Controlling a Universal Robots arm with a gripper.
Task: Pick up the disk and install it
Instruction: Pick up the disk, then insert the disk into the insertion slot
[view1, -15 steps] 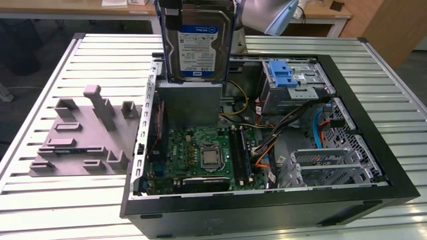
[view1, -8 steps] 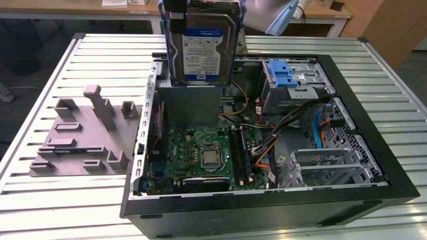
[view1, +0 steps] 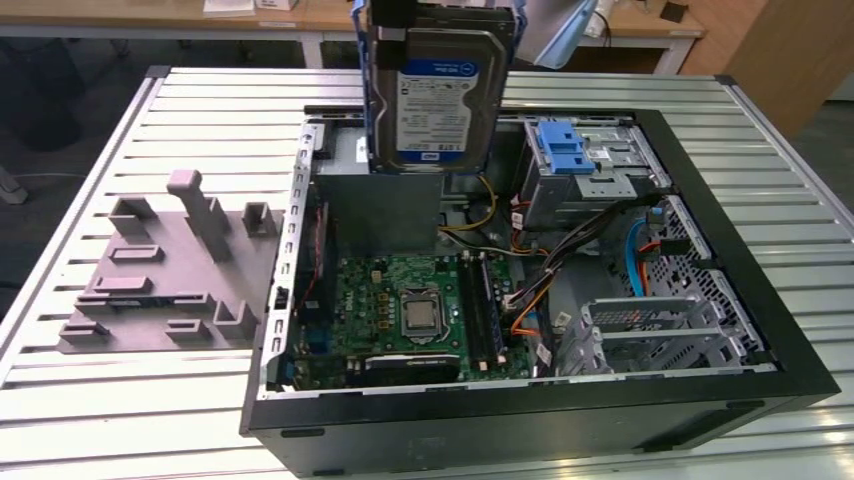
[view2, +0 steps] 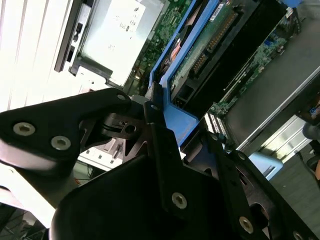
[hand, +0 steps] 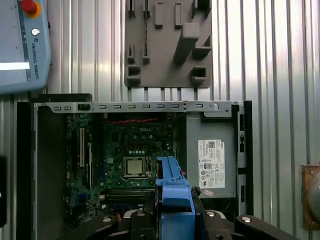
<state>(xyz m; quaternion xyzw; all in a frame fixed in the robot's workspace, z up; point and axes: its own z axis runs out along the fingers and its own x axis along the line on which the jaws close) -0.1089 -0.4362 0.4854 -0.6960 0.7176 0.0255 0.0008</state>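
The disk (view1: 438, 100), a silver-grey drive with a white-and-blue label in a blue carrier frame, hangs upright in the air above the open computer case (view1: 747, 400), label facing the exterior camera, its lower edge over the rear part of the case interior and clear of everything below. The gripper (view2: 180, 130) is clenched on the disk: in the second wrist view a black finger (view2: 152, 117) presses against the blue frame, and the drive's green circuit board (view2: 215, 40) faces that camera. In the first wrist view the blue frame (hand: 175, 195) stands up between the gripper's black links, with the case seen from above. Inside the case lie the green motherboard (view1: 400, 300) with its processor socket (view1: 420, 315), a grey metal box with a white sticker (hand: 210, 150), and bundles of coloured cables (view1: 534, 250). Toward the exterior view's right, a drive cage with a blue latch (view1: 574, 150) sits at the far corner of the case, and a perforated metal bay (view1: 654, 330) sits nearer the camera. A grey fixture plate with upright blocks (view1: 160, 280) lies on the slatted metal table (view1: 80, 400), just beside the case on the exterior view's left. A light-blue pendant with a red button (hand: 20, 45) shows at the upper left of the first wrist view.
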